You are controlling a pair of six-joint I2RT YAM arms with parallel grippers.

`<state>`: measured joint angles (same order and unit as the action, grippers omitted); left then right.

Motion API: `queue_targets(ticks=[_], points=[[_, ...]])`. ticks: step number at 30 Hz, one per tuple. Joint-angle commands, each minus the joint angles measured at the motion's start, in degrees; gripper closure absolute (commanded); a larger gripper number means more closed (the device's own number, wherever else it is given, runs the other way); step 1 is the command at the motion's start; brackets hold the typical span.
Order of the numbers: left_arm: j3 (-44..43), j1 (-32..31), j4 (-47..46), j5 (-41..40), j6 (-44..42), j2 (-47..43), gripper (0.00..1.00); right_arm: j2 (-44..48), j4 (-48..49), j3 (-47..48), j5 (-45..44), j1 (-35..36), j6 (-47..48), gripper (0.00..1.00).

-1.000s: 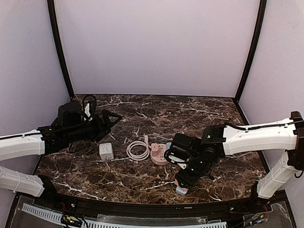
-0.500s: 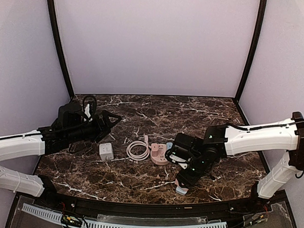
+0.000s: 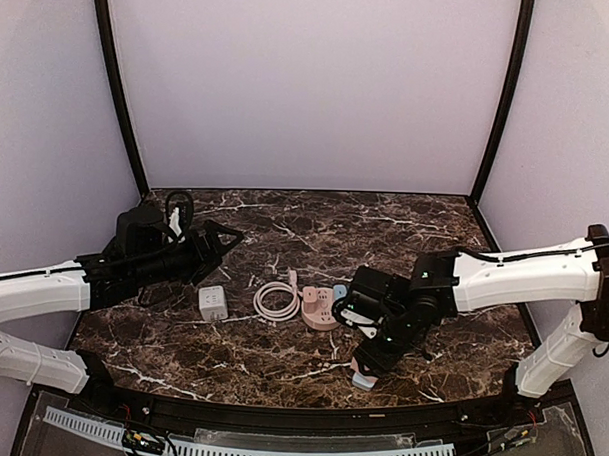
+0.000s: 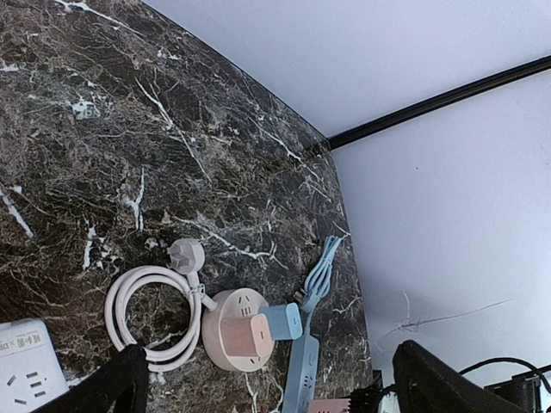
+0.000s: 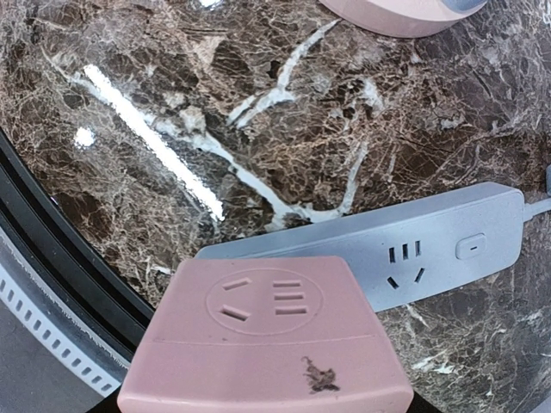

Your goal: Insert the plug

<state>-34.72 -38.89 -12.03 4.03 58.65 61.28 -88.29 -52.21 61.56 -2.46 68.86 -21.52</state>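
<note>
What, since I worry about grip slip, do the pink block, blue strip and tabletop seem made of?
Pink block: likely moulded plastic, matte, even colour, one dark scuff.
Blue strip: likely plastic, smooth satin sheen.
Tabletop: dark veined marble or marble-look laminate, glossy; a light streak reflects.

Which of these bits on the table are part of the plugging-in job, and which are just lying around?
Likely in the job: pink adapter cube, gripped by the right claw; blue power strip beneath it.
Lying about: white cube socket; coiled white cable; round pink socket hub.
</note>
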Motion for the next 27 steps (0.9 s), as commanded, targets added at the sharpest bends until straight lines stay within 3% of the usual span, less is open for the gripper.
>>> queue_targets(ticks=[1,15,27], points=[[1.0,-0.3,-0.8,-0.3,-1.3,0.1,0.01,0.1,2.0,-2.0,4.5,1.1,0.4,1.0],[0.9,-0.2,-1.6,-0.3,-1.5,1.0,0.01,-3.2,1.5,-1.2,6.1,1.9,5.5,1.0],[0.7,-0.3,-2.5,0.1,-1.7,1.7,0.01,0.4,-3.3,6.3,-0.9,2.3,1.6,1.0]])
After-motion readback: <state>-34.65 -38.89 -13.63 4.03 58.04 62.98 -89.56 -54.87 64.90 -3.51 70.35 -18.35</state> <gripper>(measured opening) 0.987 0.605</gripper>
